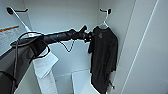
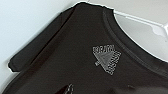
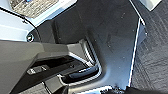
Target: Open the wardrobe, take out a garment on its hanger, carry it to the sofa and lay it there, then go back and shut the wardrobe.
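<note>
The wardrobe [image 1: 62, 15] stands open, and I look into its white interior. At the back right, the garment [image 1: 103, 57], a black T-shirt, hangs on the white hanger [image 1: 105, 21], whose hook sits on a black peg [image 1: 103, 10]. My left arm reaches in from the left, and my left gripper [image 1: 90, 37] is at the shirt's collar and shoulder. In the left wrist view the garment [image 2: 75, 62] is very close, with a grey printed logo [image 2: 107, 58] and the hanger [image 2: 150, 23] showing beyond the neckline.
A white garment [image 1: 45, 65] hangs at the left on another white hanger [image 1: 20, 18] from a second peg [image 1: 20, 10]. The wardrobe's right panel [image 1: 140, 50] is close by. The right wrist view shows my own dark base [image 3: 112, 37] and dark carpet [image 3: 152, 50].
</note>
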